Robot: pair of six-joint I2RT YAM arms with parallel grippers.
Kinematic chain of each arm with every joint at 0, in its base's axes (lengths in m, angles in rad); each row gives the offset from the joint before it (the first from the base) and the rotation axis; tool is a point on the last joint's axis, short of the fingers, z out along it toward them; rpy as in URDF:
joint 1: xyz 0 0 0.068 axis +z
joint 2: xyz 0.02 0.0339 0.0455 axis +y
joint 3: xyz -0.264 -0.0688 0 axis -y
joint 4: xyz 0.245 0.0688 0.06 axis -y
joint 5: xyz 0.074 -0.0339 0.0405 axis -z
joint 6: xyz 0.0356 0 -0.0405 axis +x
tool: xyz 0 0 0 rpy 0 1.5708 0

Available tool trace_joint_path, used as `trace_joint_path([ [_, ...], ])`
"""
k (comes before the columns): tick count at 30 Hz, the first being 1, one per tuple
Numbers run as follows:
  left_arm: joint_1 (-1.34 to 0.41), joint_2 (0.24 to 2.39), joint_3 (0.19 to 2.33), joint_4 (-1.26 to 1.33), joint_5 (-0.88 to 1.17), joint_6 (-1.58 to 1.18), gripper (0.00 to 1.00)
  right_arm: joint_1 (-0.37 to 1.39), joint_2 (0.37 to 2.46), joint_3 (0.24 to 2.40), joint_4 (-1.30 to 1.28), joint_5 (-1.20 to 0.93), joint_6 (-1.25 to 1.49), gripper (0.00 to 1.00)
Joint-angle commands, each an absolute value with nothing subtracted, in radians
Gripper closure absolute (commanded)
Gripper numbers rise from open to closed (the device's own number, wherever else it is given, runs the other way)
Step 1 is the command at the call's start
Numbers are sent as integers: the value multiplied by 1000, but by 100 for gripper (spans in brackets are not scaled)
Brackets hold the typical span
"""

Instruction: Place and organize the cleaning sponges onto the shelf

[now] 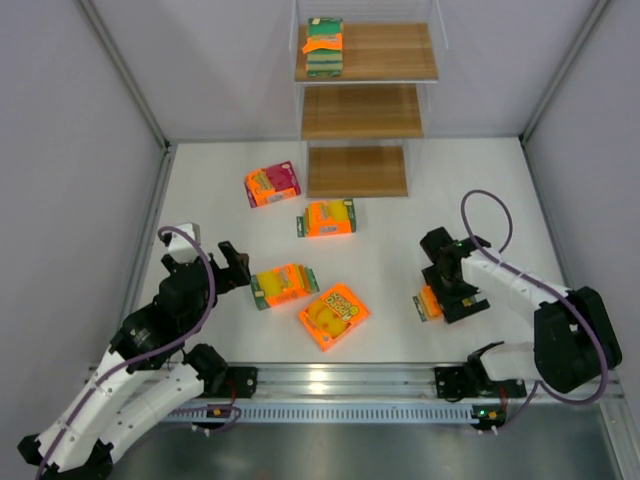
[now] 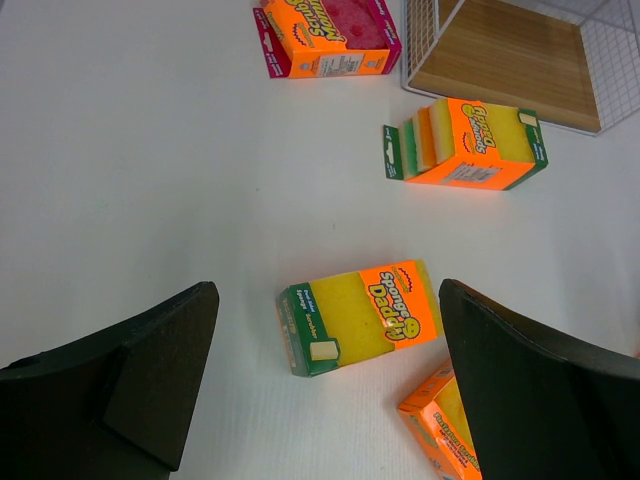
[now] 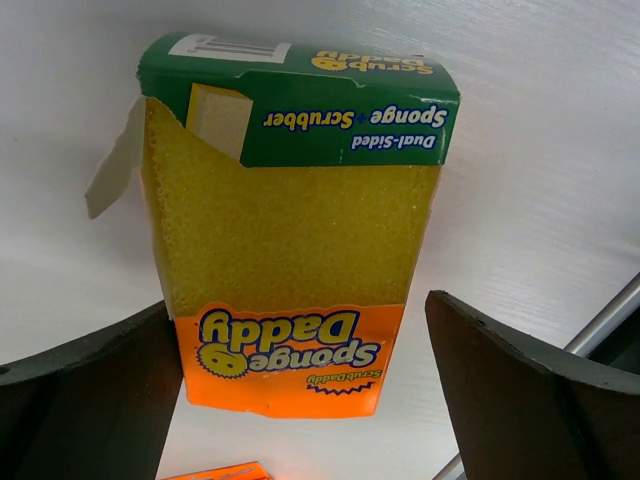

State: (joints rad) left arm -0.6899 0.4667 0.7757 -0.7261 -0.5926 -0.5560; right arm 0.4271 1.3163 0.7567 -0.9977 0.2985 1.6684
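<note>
- While one sponge pack (image 1: 323, 47) already sits on the top board of the shelf (image 1: 385, 52), five more lie on the table (image 1: 200, 190), so we judge the job barely begun.
- Our right hand (image 1: 452, 288) hangs spread wide over the right-side pack (image 3: 290, 260), a finger on either side, gripping nothing.
- Our left hand (image 1: 232, 270), likewise spread and empty, faces the middle pack (image 2: 360, 315).
- Next we would lower the right hand, squeeze the pack's long sides, lift, and carry it to the shelf.
</note>
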Motion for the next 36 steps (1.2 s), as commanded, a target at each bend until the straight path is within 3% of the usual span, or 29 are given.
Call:
trace_joint_path([
  [1, -692, 469, 773, -719, -604, -565, 2, 420, 1331, 747, -933, 305, 1657, 0],
  [9, -692, 453, 773, -721, -611, -565, 2, 420, 1381, 775, -930, 336, 1591, 1],
  [18, -692, 445, 772, -721, -607, -566, 2, 426, 1405, 735, -894, 304, 1534, 23],
  [28, -692, 433, 772, -719, -607, -568, 2, 471, 1393, 886, -991, 436, 1353, 38],
  [36, -693, 420, 772, -719, -604, -571, 2, 572, 1355, 1129, -1034, 610, 1128, 41],
])
